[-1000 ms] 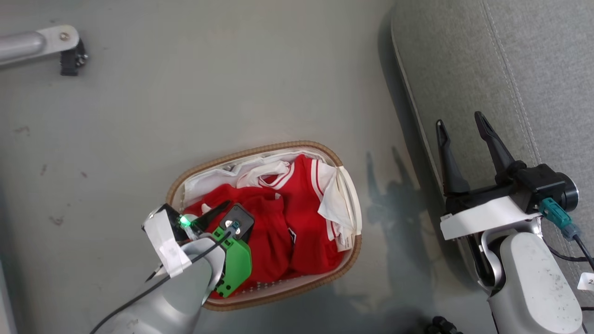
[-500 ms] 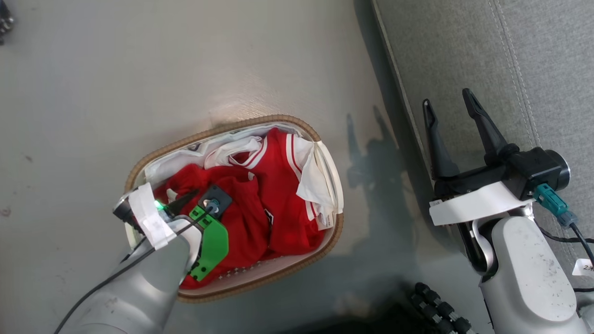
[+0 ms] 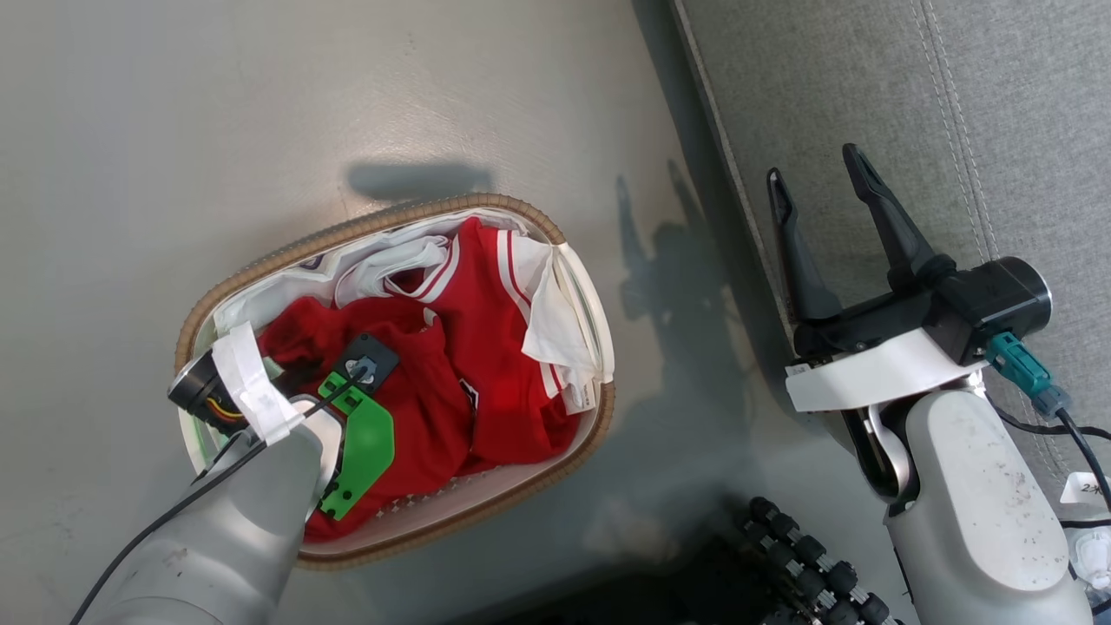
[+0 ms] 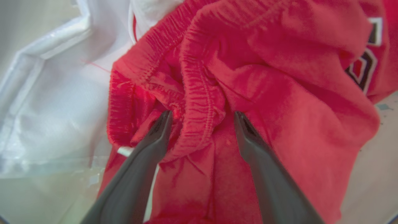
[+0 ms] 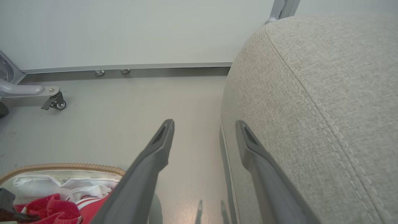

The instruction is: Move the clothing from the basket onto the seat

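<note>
The basket (image 3: 347, 228), white with a tan woven rim, stands on the floor left of the seat (image 3: 868, 87), a large light-grey cushion. The clothing lies in it: a red jersey (image 3: 495, 347) with white trim and red shorts (image 3: 417, 408). My left arm (image 3: 243, 521) reaches down into the basket. In the left wrist view my left gripper (image 4: 202, 115) is open, its fingers either side of the shorts' gathered waistband (image 4: 199, 102). My right gripper (image 3: 816, 167) hangs open and empty over the seat's left edge, as also seen in the right wrist view (image 5: 205, 123).
White liner fabric (image 4: 62, 109) lies left of the shorts. A black ribbed part (image 3: 798, 555) sits at the bottom of the head view. A metal leg with a caster (image 5: 56, 102) stands far off by the wall. Grey floor (image 3: 260, 104) surrounds the basket.
The head camera has shifted, sliding the whole picture left and up. My left gripper has sunk lower into the red clothing, its finger now hidden under the wrist. The right gripper stays open.
</note>
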### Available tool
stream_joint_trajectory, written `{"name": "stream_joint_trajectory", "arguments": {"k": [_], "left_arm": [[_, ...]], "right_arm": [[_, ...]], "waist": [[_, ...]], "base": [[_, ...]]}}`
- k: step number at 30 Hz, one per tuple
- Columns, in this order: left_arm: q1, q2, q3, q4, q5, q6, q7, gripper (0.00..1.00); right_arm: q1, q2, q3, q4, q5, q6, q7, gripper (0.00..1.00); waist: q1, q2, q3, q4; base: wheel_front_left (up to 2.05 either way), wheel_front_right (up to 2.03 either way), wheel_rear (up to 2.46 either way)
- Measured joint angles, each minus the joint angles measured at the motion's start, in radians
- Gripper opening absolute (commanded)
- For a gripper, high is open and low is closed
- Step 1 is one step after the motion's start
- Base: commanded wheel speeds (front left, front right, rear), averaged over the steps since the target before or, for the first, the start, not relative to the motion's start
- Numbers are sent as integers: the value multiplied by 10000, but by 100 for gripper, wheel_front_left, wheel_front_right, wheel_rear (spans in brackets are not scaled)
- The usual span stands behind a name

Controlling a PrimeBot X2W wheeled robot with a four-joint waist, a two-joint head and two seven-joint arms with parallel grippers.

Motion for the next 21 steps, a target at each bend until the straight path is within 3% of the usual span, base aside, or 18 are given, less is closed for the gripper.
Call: {"name": "stream_joint_trajectory", "arguments": {"k": [3,4,5,6,7,21], "left_arm": [[19,4,-44,12,-169,0,270,100],[52,-2,-42,19,-272,0,395,82],[89,-10,-46,19,-376,0,451,42],[126,-17,-59,23,-477,0,497,31],[145,-15,-104,8,-512,0,422,2],[966,-244,403,-370,-1956,0,-1371,0]], "right_arm": [[-36,0,0,-8,35,0,0,100],[-36,0,0,-6,42,0,0,100],[-36,0,-2,-2,42,0,0,100],[-36,0,-2,6,40,0,0,100],[-35,2,-8,17,40,0,0,100],[198,4,-255,236,-441,0,0,100]], "waist": [[0,0,53,-73],[0,0,58,-91],[0,0,52,-93],[0,0,34,-91],[0,0,7,-87],[0,0,-1099,240]], "base": [[0,0,0],[0,0,0],[0,0,0],[0,0,0],[0,0,0],[0,0,0]]}}
